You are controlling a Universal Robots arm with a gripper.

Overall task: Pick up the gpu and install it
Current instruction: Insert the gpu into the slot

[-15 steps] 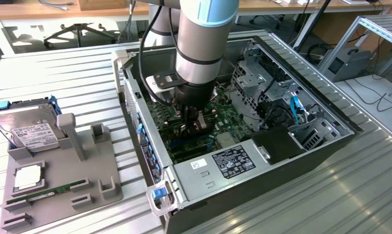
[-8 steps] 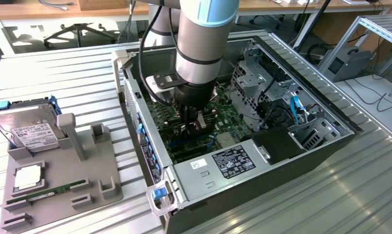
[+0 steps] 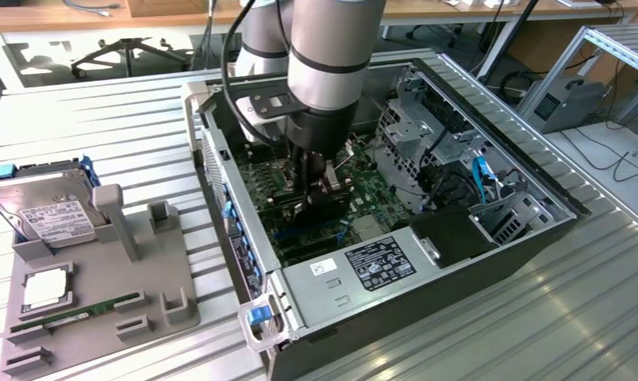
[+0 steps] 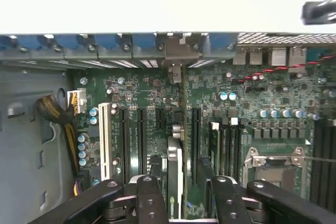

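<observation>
The gpu stands on edge in a slot of the green motherboard, seen as a thin upright card. Its silver bracket end reaches the rear wall of the case. My gripper straddles the card from above, with its black fingers a small gap away on each side, so it is open. In the exterior view the gripper reaches down into the open computer case, right over the motherboard.
To the exterior view's left of the case, a grey parts holder carries a silver hard drive, a processor chip and a green memory stick. Inside the case are the power supply, drive cage, processor socket and yellow cables.
</observation>
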